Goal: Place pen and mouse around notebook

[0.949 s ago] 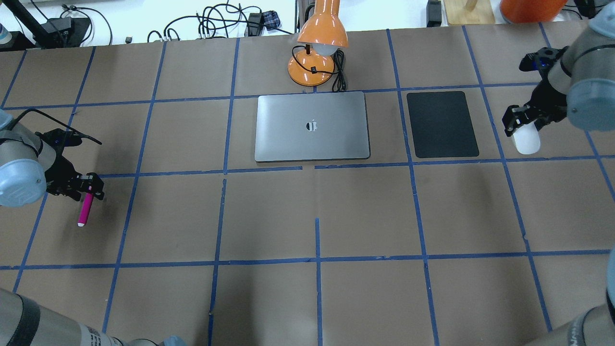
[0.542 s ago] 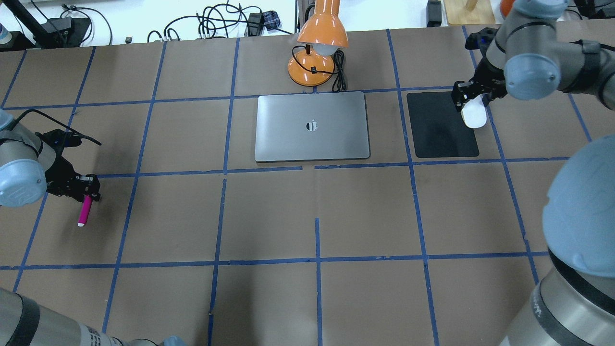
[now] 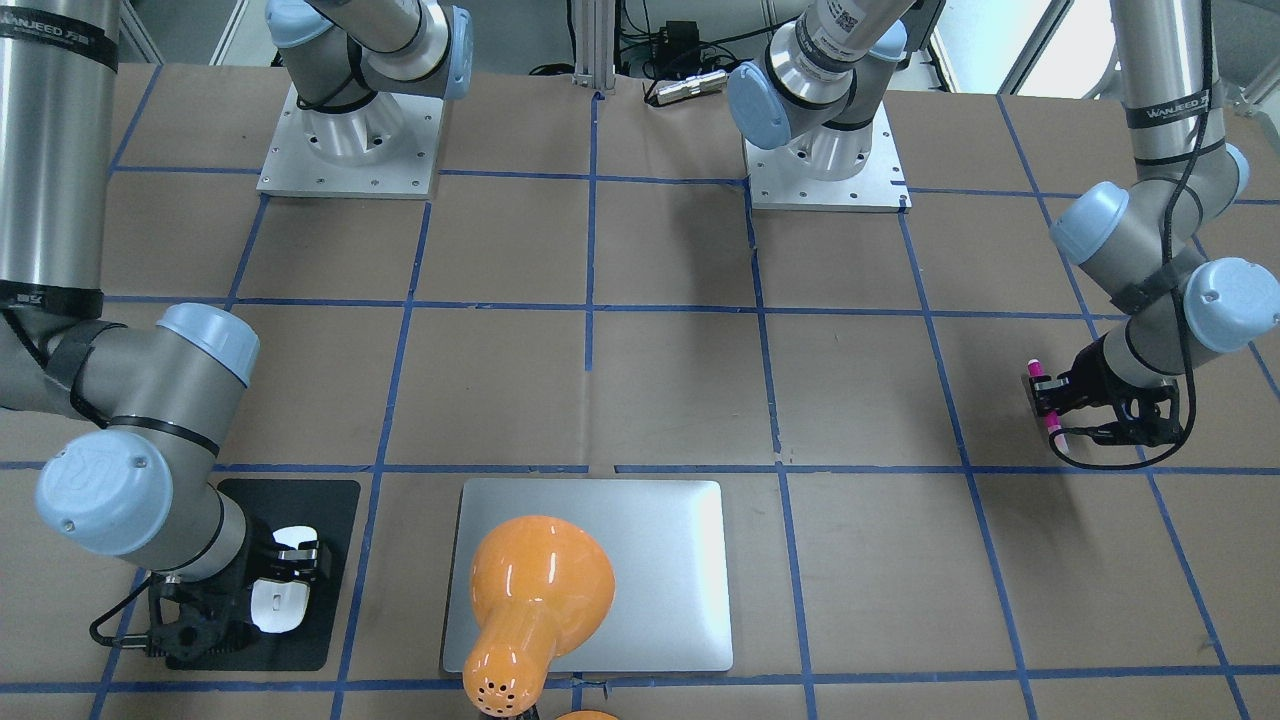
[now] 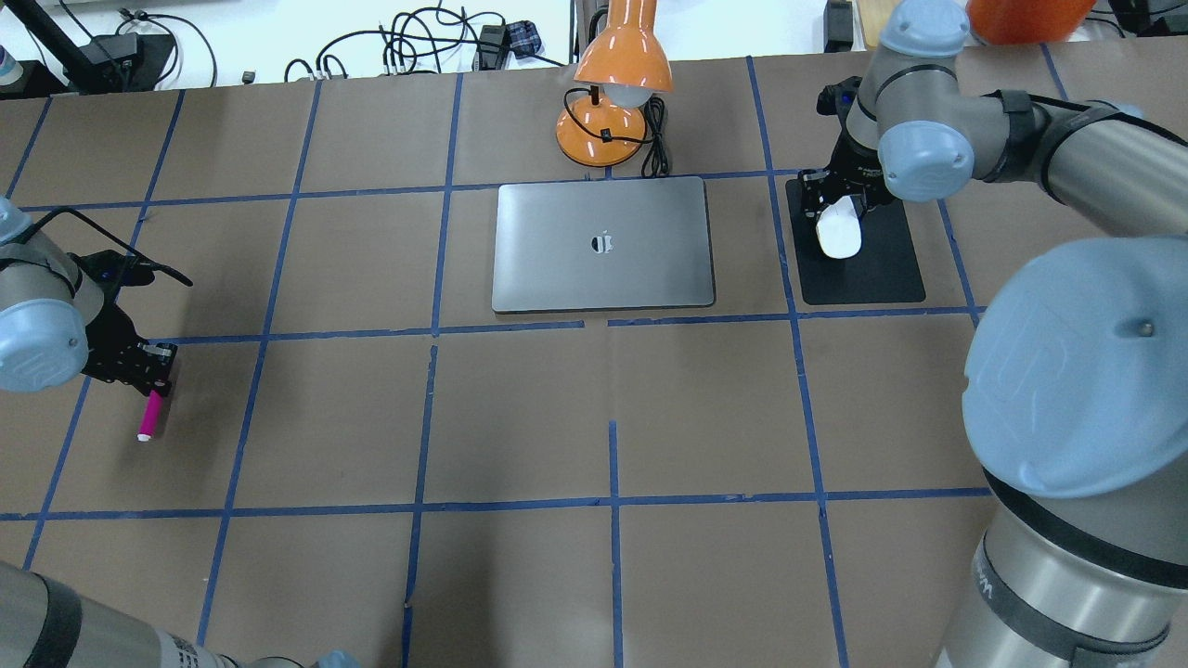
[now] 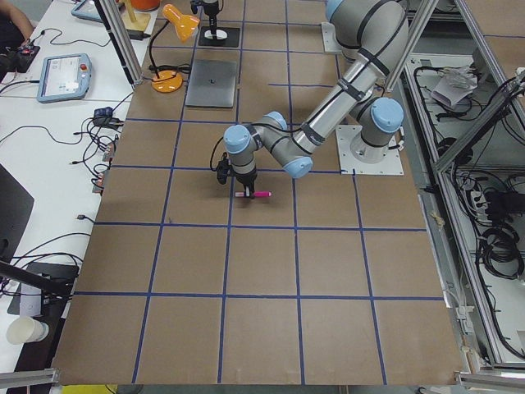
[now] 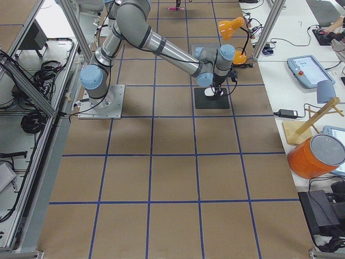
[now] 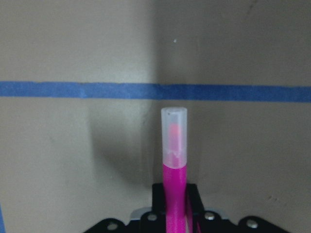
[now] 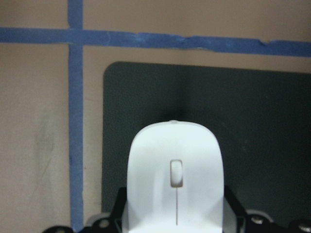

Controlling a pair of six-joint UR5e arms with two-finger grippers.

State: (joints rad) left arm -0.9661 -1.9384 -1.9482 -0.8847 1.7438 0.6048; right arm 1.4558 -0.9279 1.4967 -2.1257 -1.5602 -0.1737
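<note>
The pink pen [image 4: 148, 414] lies on the table at the far left, with my left gripper [image 4: 155, 373] shut on its middle. In the left wrist view the pen [image 7: 174, 162] points away, pale cap end forward. The white mouse [image 4: 838, 228] is held by my right gripper [image 4: 837, 206], shut on it over the left part of the black mat [image 4: 877, 274]. In the right wrist view the mouse [image 8: 175, 179] sits over the mat, close to its far left corner. The silver notebook [image 4: 603, 243] lies closed at centre back, left of the mat.
An orange desk lamp [image 4: 615, 88] with a coiled cable stands just behind the notebook and, in the front-facing view, the lamp [image 3: 535, 590] hides part of the notebook [image 3: 665, 590]. Blue tape lines grid the brown table [image 4: 613, 417]. Cables lie beyond the far edge.
My right arm has swung left, carrying the mouse from right of the black mat to over the mat's left part. My left gripper and the pen have shifted slightly left.
</note>
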